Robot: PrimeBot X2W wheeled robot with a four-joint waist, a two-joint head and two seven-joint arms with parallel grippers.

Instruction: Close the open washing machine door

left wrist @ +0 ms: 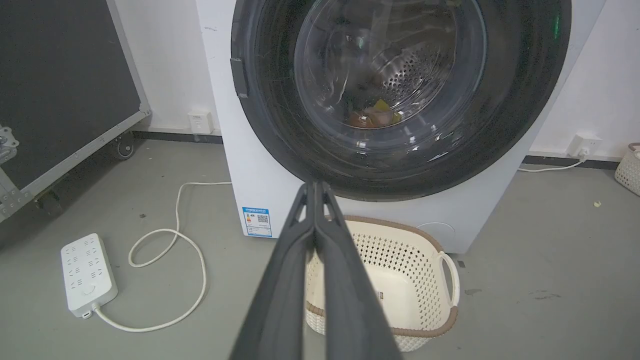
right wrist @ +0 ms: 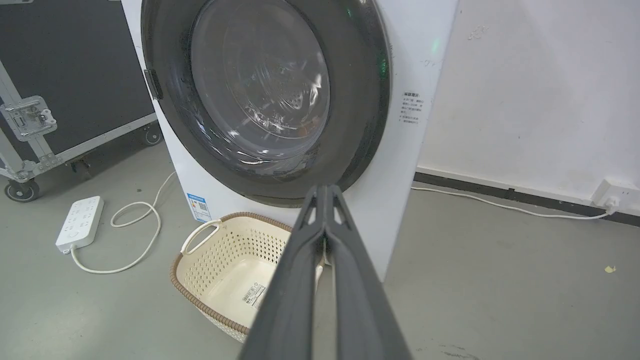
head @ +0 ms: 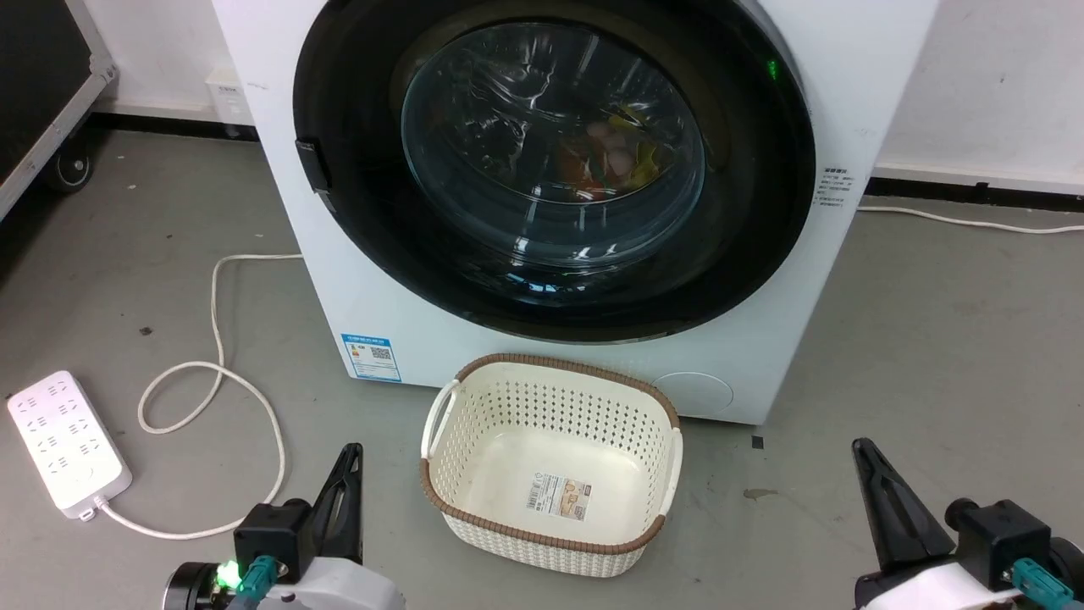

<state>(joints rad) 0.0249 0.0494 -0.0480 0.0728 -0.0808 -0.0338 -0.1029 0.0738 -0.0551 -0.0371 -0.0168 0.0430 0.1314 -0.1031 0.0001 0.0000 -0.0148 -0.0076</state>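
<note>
The white washing machine (head: 356, 296) stands in front of me against the wall. Its round black-framed door (head: 550, 280) lies flat against the machine's front, with the latch piece (head: 313, 165) at its left edge. Through the glass bowl (left wrist: 390, 75) I see the steel drum and some coloured laundry (head: 610, 161). My left gripper (head: 350, 453) is low at the left, shut and empty, well short of the machine. My right gripper (head: 862, 449) is low at the right, also shut and empty. The wrist views show each pair of fingertips pressed together, the left gripper (left wrist: 315, 186) and the right gripper (right wrist: 325, 189).
A cream perforated basket (head: 559, 363) sits empty on the floor right below the door, between my arms. A white power strip (head: 68, 445) and its looped cable (head: 216, 373) lie at the left. A black wheeled case (left wrist: 60, 90) stands far left.
</note>
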